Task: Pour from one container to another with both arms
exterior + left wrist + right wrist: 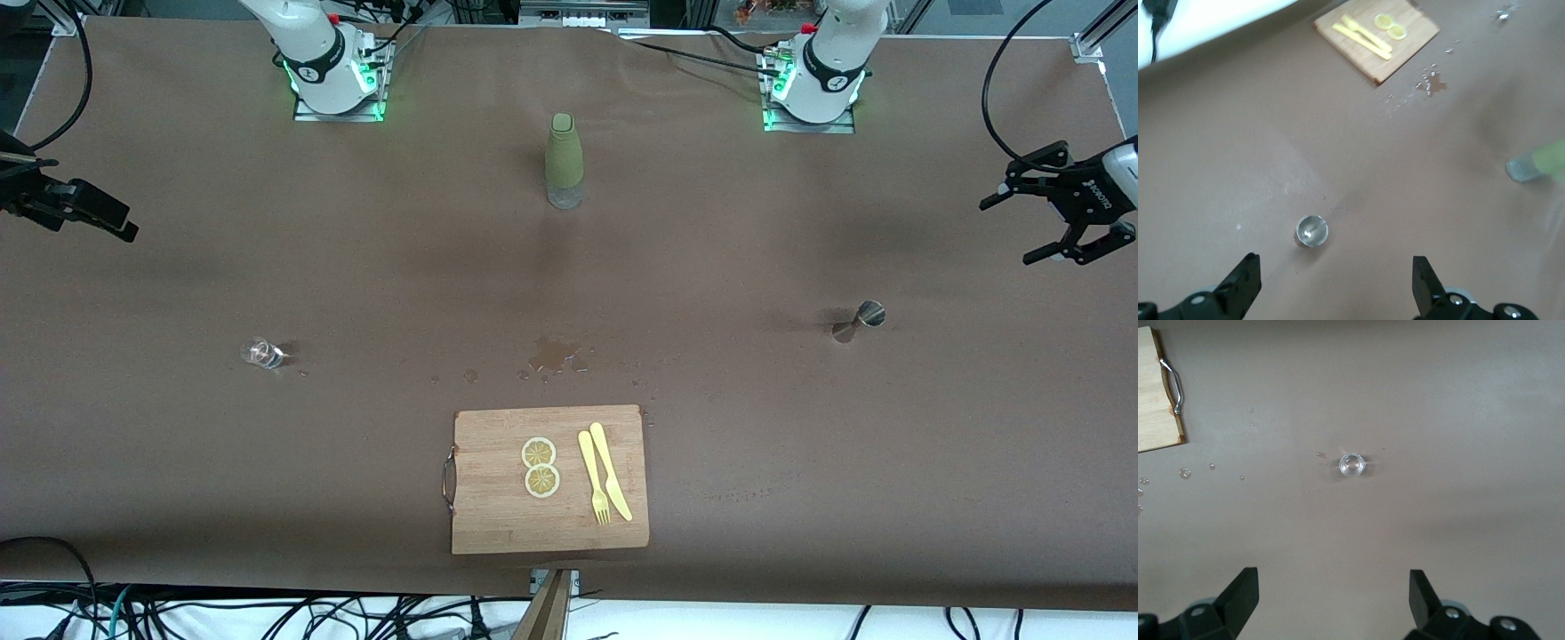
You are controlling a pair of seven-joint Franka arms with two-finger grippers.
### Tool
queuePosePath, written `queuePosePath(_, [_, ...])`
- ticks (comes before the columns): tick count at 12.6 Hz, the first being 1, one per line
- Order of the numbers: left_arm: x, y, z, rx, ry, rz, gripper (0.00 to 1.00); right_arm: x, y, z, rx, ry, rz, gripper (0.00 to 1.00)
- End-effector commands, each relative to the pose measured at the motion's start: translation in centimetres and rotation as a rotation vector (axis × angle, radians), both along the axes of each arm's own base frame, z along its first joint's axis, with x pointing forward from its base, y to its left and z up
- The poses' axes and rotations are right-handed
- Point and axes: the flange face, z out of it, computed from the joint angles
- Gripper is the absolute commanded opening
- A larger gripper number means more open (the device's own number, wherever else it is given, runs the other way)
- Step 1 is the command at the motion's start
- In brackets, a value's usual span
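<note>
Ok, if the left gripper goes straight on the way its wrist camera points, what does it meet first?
Probably the steel jigger, standing upright on the brown table just ahead of the open left gripper. Nothing else shows in between, though depth is hard to judge.

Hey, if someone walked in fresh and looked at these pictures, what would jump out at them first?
Probably the wooden cutting board near the front camera, carrying two lemon slices, a yellow fork and a yellow knife, with a wet spill just past it. A green bottle stands midway between the arm bases. The shot glass and steel jigger sit at either end, with the open right gripper and left gripper raised above them.
</note>
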Motion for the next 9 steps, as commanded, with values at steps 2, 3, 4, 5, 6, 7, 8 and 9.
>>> queuePosePath(2, [-0.2, 4.6, -5.7, -0.141, -0.204, -0.172, 1.0, -0.3, -0.1, 0.0, 0.014, 0.006, 0.017, 1.0])
queuePosePath(3, [-0.5, 5.6, -7.8, -0.181, -0.257, -0.207, 0.99, -0.3, -0.2, -0.1, 0.015, 0.009, 0.027, 1.0])
queuePosePath(4, [-0.7, 6.1, -10.1, -0.23, -0.317, -0.232, 1.0, -0.3, -0.2, -0.2, 0.013, 0.01, 0.064, 1.0])
queuePosePath(5, [-0.9, 6.1, -12.6, -0.282, -0.379, -0.252, 0.99, 0.1, -0.3, -0.9, 0.014, 0.021, 0.095, 1.0])
queuePosePath(6, [-1.0, 6.4, -14.6, -0.313, -0.446, -0.275, 0.99, 0.6, -0.3, -2.1, 0.016, 0.04, 0.121, 1.0])
queuePosePath(7, [-0.8, 6.5, -16.5, -0.339, -0.501, -0.302, 0.99, 1.3, 0.0, -3.8, 0.022, 0.071, 0.174, 1.0])
queuePosePath(8, [-0.6, 6.6, -18.1, -0.36, -0.546, -0.318, 0.99, 1.7, -0.2, -4.2, 0.026, 0.067, 0.25, 1.0])
queuePosePath(9, [-0.5, 6.7, -19.7, -0.377, -0.575, -0.333, 0.99, 2.1, -0.8, -5.1, 0.033, 0.073, 0.341, 1.0])
